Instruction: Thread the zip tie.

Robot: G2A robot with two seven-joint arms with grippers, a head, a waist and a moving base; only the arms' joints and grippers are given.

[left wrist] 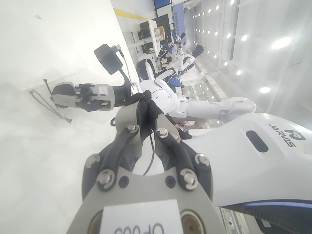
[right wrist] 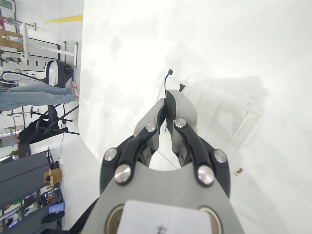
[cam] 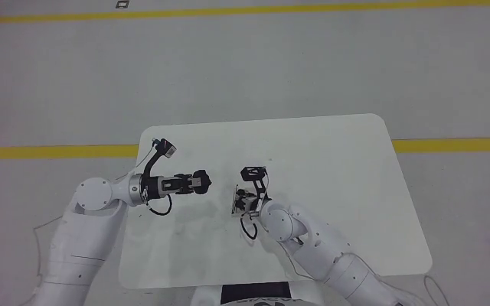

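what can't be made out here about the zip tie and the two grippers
- Right wrist view: tail of the zip tie is hidden inside the shut right gripper.
- Left wrist view: black bunched material hides what the left gripper holds, if anything.
- Top view: the zip tie is too small to trace.
- Left wrist view: spare ties in the clear tray overlap in haze, so the count is unclear.

Bright, even light is pouring from rows of ceiling lamps (left wrist: pixel 280 42), bleaching the white table (cam: pixel 344 153) into glare in both wrist views, where wide lenses are bending straight edges near the borders and the thin zip tie (right wrist: pixel 166 86) is standing out dark.
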